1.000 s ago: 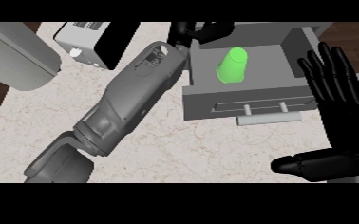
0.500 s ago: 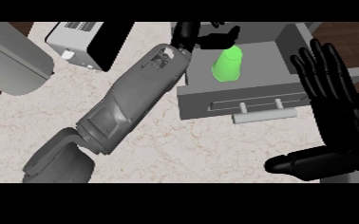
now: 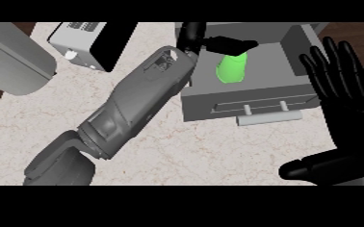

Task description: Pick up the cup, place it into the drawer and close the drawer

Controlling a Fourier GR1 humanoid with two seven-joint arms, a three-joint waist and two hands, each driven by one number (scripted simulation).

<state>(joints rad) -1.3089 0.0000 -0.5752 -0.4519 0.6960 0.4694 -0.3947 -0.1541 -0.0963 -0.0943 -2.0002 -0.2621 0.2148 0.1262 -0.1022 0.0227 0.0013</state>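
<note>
A bright green cup (image 3: 232, 69) lies on its side inside the open grey drawer (image 3: 283, 79), towards its left half. My left forearm reaches diagonally up across the counter, and my left hand (image 3: 213, 42) hovers at the cup's far end with its fingers close together and straight; one finger lies just over the cup's top edge. My right hand (image 3: 340, 84) stands open at the right edge, fingers up, beside the drawer's right side, with its thumb low at the right. The drawer's front with its pale handle (image 3: 270, 118) faces me.
A grey box-shaped appliance (image 3: 74, 41) with a black panel (image 3: 113, 45) stands at the back left. A large grey rounded object (image 3: 21, 65) sits at the far left edge. Pale marbled counter (image 3: 213, 149) stretches in front of the drawer.
Hardly anything differs: the cup stays in the drawer beneath my left hand, and my right hand has drifted slightly sideways and back.
</note>
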